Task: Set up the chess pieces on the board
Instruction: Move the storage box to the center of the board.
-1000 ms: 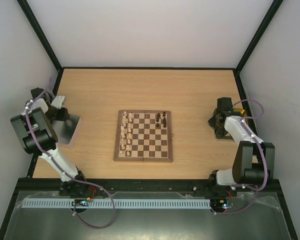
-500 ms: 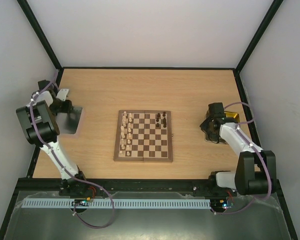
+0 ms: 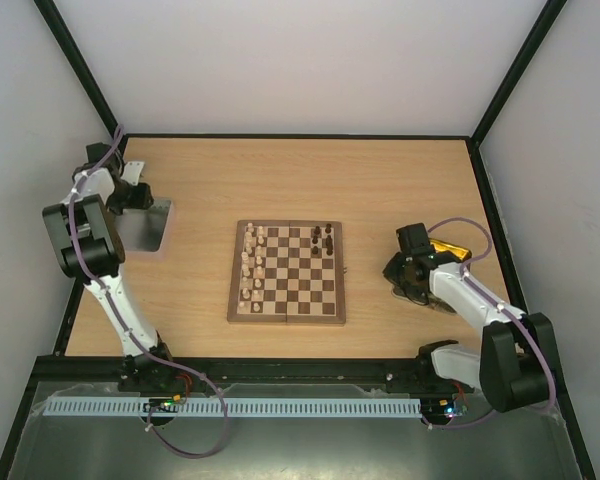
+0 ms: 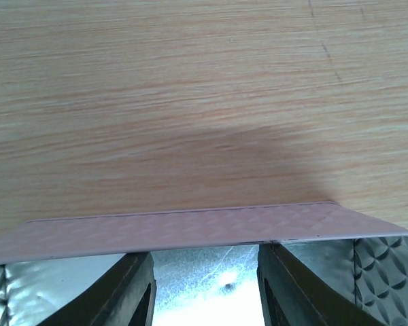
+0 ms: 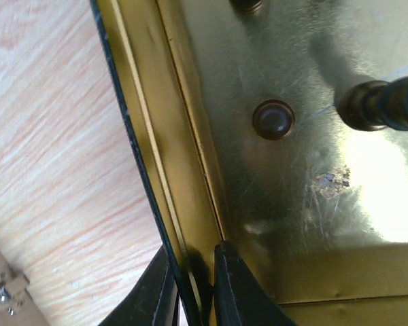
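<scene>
The board (image 3: 287, 272) is sitting in the middle, chess pieces (image 3: 248, 268) standing on it. A metal tray (image 3: 145, 228) is lying at ten o'clock, a second tray (image 3: 448, 247) at three o'clock.

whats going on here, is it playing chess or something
Not playing: the set-up is unfinished. The right end effector is pinched on the wall of the gold metal tray, which holds dark brown wooden chessmen. The left end effector hangs open just inside the rim of the silver metal tray. The square wooden chessboard is only partly filled, with pale cream chessmen down its left side and a few dark chessmen at its far right corner.
</scene>
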You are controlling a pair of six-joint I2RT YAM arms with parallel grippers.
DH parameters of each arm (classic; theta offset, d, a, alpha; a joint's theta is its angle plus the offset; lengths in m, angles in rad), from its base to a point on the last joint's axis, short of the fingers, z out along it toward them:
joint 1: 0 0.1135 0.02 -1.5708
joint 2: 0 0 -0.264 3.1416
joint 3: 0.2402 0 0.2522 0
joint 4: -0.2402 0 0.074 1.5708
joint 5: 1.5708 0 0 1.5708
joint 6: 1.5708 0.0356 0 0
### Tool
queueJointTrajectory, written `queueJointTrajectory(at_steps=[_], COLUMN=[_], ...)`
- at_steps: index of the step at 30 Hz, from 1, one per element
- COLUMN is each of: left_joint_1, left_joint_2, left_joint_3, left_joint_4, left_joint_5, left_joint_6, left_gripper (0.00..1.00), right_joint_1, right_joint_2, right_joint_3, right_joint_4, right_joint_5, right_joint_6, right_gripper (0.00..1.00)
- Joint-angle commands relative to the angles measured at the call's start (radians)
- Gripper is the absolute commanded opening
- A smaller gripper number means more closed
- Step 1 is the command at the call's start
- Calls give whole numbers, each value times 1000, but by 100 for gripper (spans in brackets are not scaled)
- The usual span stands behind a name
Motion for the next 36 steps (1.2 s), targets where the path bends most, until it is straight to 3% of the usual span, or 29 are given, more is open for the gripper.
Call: queueJointTrajectory(at_steps=[1, 24, 29, 36], left_joint_1=[-13, -84, -87, -85], left_joint_2=[48, 111, 19, -242], left_joint_3=[80, 256, 230, 57], left_joint_4=[-44, -118, -144, -161], left_joint_5=[-1, -20, -1, 6], left_joint_6=[-45, -89, -78, -13], left_gripper=[44, 44, 45, 49], right_joint_1=[72, 480, 483, 483], right_joint_2=[-30, 97, 72, 6], right_joint_3=[-29, 47, 66, 132], right_joint_4=[-49, 31, -6, -125], right_joint_5=[-15, -13, 4, 75], right_joint_6=[48, 166, 163, 138], right_gripper=[11, 6, 7, 10])
